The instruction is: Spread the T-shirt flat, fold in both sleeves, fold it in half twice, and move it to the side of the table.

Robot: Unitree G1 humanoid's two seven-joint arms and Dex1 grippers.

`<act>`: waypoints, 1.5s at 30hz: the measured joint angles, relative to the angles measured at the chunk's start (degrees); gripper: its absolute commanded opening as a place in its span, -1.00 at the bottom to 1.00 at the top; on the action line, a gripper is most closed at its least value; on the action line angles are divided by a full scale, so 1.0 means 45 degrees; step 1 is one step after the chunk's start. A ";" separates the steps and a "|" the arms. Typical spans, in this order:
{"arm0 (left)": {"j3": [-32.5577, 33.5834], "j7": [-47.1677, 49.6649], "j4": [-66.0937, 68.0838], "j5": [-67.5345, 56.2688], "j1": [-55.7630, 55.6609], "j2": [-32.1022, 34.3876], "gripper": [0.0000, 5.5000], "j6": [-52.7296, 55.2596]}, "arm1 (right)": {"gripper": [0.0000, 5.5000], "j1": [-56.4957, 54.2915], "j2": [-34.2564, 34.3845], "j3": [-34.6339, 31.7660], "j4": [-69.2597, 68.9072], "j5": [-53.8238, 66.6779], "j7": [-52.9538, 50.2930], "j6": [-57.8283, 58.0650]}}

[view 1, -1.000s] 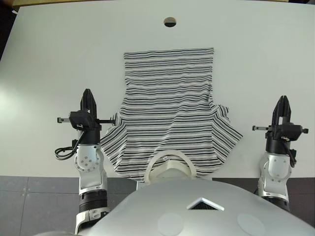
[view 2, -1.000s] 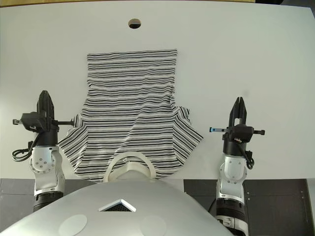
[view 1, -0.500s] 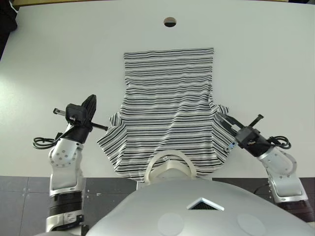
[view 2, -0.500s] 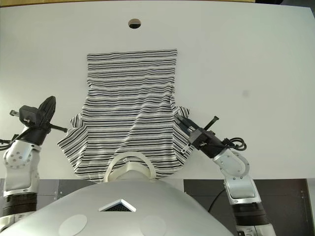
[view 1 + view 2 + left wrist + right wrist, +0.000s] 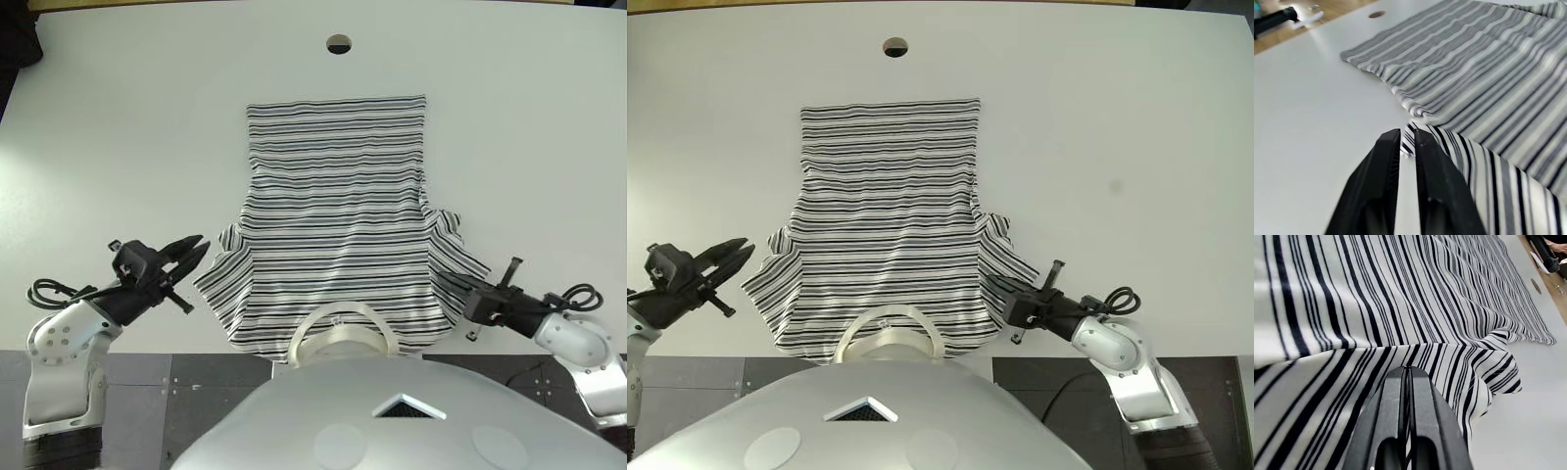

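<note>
The striped T-shirt [image 5: 338, 196] lies on the white table [image 5: 118, 147], hem at the far side and white collar [image 5: 343, 315] at the near edge. Both sleeves are rumpled and partly bunched. My left gripper [image 5: 196, 251] sits low, just off the left sleeve [image 5: 223, 264], pointing at it; its fingers [image 5: 1390, 147] are open by a narrow gap with nothing between them. My right gripper [image 5: 988, 283] is shut, its tips resting low on the right sleeve [image 5: 460, 257]. The right wrist view has the closed fingers [image 5: 1396, 382] over striped cloth.
A round cable hole [image 5: 338, 43] sits in the table beyond the hem. Wide bare tabletop lies on both sides of the shirt. The table's front edge [image 5: 118, 351] runs just under both arms. Dark items [image 5: 1273, 19] lie past the far edge.
Both arms swung from upright beside the shirt down to low, inward-pointing poses. The left gripper's fingers parted slightly. The right gripper came onto the right sleeve. The shirt has barely shifted.
</note>
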 measured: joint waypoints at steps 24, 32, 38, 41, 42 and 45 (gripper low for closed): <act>-0.0579 -0.0921 0.2034 0.1278 -0.0191 0.0990 -0.53 0.0194 | -0.96 0.0269 -0.0329 -0.0903 -0.0307 0.0740 0.0306 0.0291; -0.0822 -0.0917 0.2118 0.1339 -0.0159 0.1136 -0.96 -0.0265 | -0.96 0.0087 -0.0243 -0.1042 -0.0297 0.0765 0.0121 0.0034; -0.0768 -0.0941 0.1985 0.1127 -0.0036 0.1156 -0.96 -0.0234 | -0.96 -0.0138 -0.0096 -0.1304 -0.0297 0.0776 -0.0219 -0.0115; -0.0428 -0.1112 0.1841 0.0313 0.0011 0.0939 -0.96 0.0035 | -0.96 -0.0407 0.0074 -0.1439 -0.0280 0.0994 -0.0429 -0.0234; -0.0322 -0.1215 0.1625 -0.0004 0.0033 0.0854 -0.96 0.0064 | -0.96 -0.0481 0.0089 -0.1439 -0.0256 0.1004 -0.0431 -0.0243; -0.0201 -0.1602 0.0437 -0.1339 -0.0226 0.0683 -0.96 0.0539 | -0.96 -0.0616 0.0114 -0.1438 -0.0149 0.1013 -0.0432 -0.0260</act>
